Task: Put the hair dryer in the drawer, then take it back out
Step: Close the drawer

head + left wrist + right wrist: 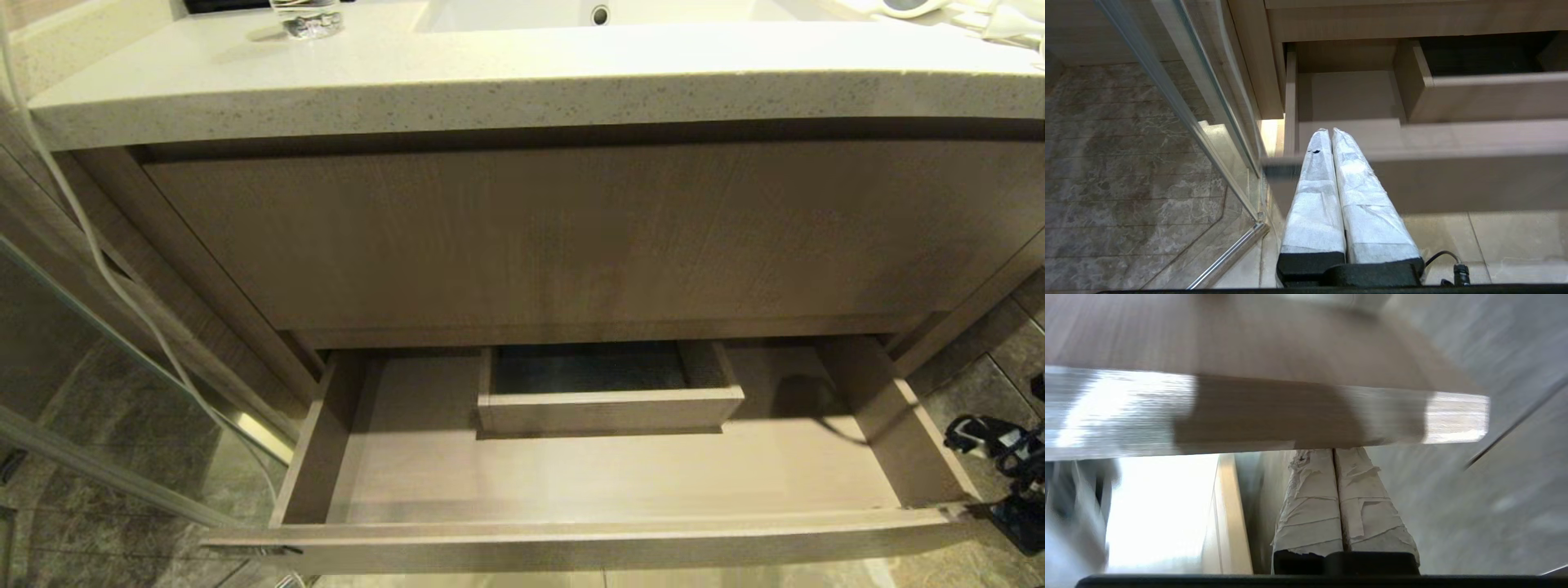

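Right pincer [1333,451] (closed) under the drawer [1265,412] front.

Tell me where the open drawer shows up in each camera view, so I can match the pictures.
Head view: the drawer fills the lower half, pulled out below the vanity counter.
Left wrist view: it spans the upper right, beyond the shut left gripper.
Right wrist view: a blurred wood edge crosses the top; whether it is the drawer is unclear.
Shared landmark: the boxed cut-out, head and left wrist views only.
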